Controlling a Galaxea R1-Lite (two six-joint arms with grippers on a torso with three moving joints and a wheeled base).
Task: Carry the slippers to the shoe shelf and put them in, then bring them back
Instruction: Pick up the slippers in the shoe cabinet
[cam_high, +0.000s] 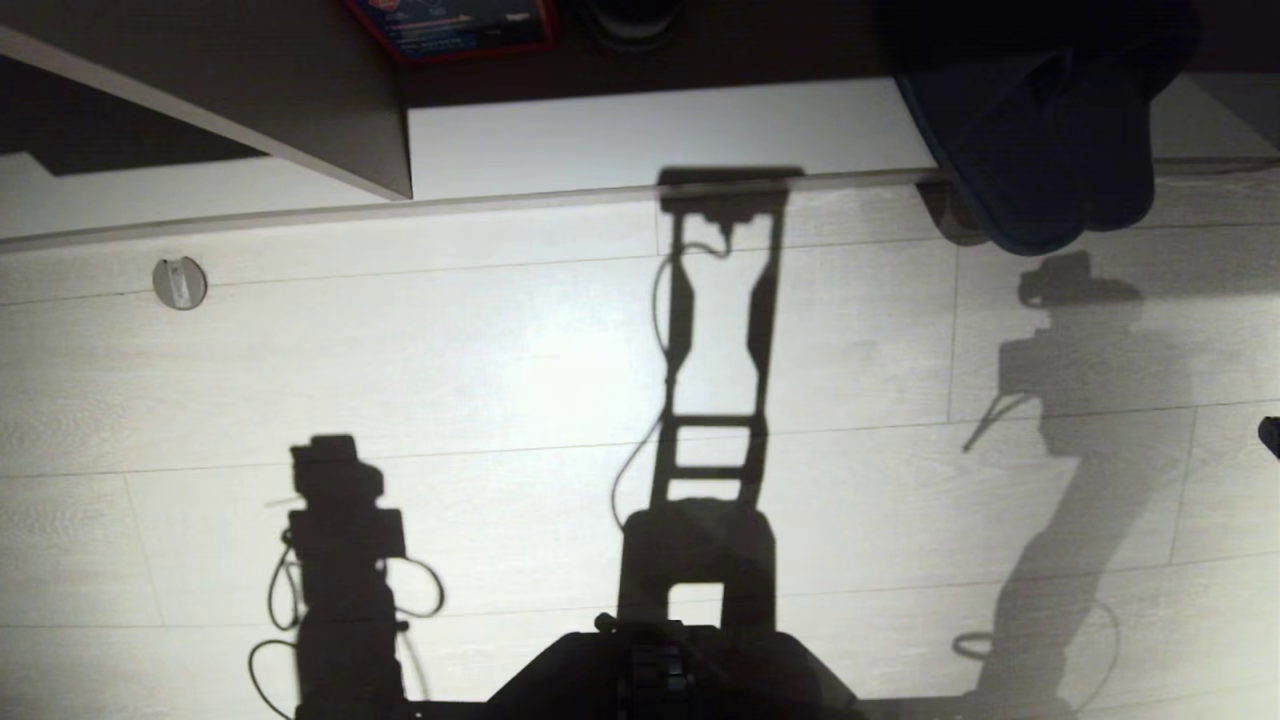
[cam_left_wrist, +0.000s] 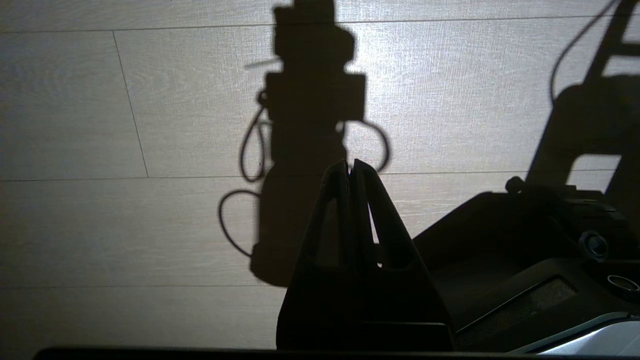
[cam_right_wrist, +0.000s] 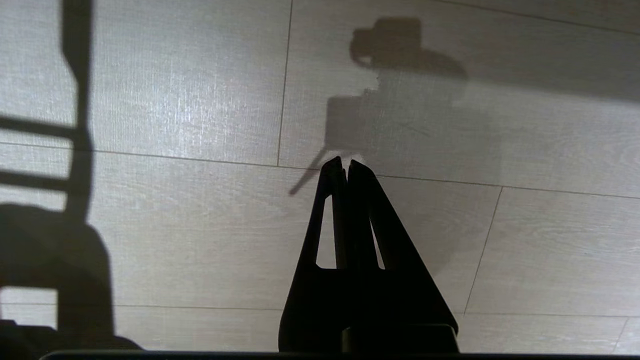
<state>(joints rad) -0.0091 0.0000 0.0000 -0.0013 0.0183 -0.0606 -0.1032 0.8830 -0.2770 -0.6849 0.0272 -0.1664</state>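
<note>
The slippers (cam_high: 1040, 130) lie as a dark pair at the top right of the head view, resting on the shoe shelf's pale base board (cam_high: 650, 130), their ends hanging over its front edge. The shelf's upright divider (cam_high: 300, 120) stands to the left. My right gripper (cam_right_wrist: 346, 162) hangs shut and empty over the pale wood floor; only its shadow falls below the slippers. A dark tip (cam_high: 1270, 435) shows at the head view's right edge. My left gripper (cam_left_wrist: 350, 165) is shut too, holding nothing, parked beside my base.
A red-edged box (cam_high: 450, 25) and a dark round object (cam_high: 630, 15) sit deep in the shelf. A small round disc (cam_high: 180, 283) lies on the floor at the left. My dark base (cam_high: 670, 670) fills the bottom centre. Arm and torso shadows cross the floor.
</note>
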